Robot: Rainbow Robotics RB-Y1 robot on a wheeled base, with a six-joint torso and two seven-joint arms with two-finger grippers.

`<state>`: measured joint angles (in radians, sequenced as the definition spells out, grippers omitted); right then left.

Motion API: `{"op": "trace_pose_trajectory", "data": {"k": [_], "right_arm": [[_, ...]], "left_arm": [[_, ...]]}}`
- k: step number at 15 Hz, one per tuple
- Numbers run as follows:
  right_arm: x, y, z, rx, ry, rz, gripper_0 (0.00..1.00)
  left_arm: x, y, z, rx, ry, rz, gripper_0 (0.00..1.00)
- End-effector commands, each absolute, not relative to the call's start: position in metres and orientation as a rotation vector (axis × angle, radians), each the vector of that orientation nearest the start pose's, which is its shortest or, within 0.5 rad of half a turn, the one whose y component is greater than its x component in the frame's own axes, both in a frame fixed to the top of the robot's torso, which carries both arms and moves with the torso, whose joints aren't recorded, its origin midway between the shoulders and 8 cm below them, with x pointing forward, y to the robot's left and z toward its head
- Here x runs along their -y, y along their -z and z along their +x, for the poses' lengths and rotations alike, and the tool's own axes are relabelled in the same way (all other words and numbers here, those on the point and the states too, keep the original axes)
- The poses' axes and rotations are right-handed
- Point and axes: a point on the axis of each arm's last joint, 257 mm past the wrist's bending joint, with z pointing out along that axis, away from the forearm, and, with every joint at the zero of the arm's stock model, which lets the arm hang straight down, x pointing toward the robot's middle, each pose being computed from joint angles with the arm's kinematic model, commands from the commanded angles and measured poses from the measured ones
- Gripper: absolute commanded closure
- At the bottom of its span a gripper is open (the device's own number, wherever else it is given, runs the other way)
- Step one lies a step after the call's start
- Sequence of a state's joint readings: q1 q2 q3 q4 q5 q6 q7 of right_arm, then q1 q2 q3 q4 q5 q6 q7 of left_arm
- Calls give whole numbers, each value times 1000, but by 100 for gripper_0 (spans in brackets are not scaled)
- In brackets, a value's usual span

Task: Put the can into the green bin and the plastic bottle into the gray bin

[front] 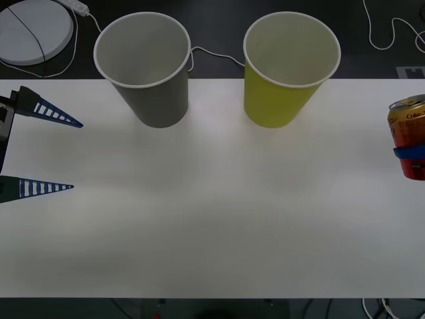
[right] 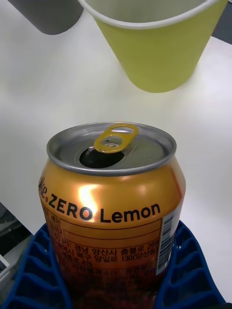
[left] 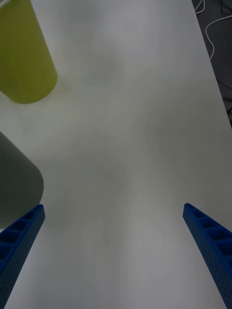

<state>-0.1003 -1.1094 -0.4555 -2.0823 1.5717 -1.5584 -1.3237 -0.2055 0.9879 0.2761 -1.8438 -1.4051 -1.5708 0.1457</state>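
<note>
An orange-red can (front: 408, 129) with a silver top and an opened pull-tab is held upright in the air above the right edge of the table, and my right gripper (front: 409, 153) is shut on it. In the right wrist view the can (right: 111, 203) sits between the blue fingers (right: 34, 273), with the green bin (right: 159, 48) just beyond it. The green bin (front: 289, 73) and the gray bin (front: 147, 70) stand upright side by side at the back of the table. My left gripper (front: 74, 155) hangs open at the table's left edge, holding nothing. The plastic bottle is out of view.
The white table (front: 212, 219) stretches wide and bare in front of the bins. A round white device (front: 33, 30) and white cables (front: 388, 36) lie on the dark surface behind it. From the left wrist, the gray bin (left: 17, 183) is nearest and the green bin (left: 21, 58) farther off.
</note>
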Motion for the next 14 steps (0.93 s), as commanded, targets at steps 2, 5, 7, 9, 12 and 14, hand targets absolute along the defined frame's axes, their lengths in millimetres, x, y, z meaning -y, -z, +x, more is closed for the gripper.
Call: {"op": "trace_pose_trajectory", "data": {"k": [2,5,7,9,12,14], "right_arm": [[304,20,416,-2258,-255,-913,100],[283,-2,447,-2237,-213,-975,100],[269,-9,470,-2242,-163,-1012,100],[254,-13,490,-2244,-125,-1035,100],[231,-20,517,-2243,-89,-1050,100],[217,-23,533,-2248,-68,-1053,100]], "left_arm": [[-265,100,379,-1438,250,1805,0],[-265,100,379,-1438,250,1805,0],[-265,100,379,-1438,250,1805,0],[-265,100,379,-1438,250,1805,0],[-265,100,379,-1438,250,1805,0],[-265,100,379,-1438,250,1805,0]]}}
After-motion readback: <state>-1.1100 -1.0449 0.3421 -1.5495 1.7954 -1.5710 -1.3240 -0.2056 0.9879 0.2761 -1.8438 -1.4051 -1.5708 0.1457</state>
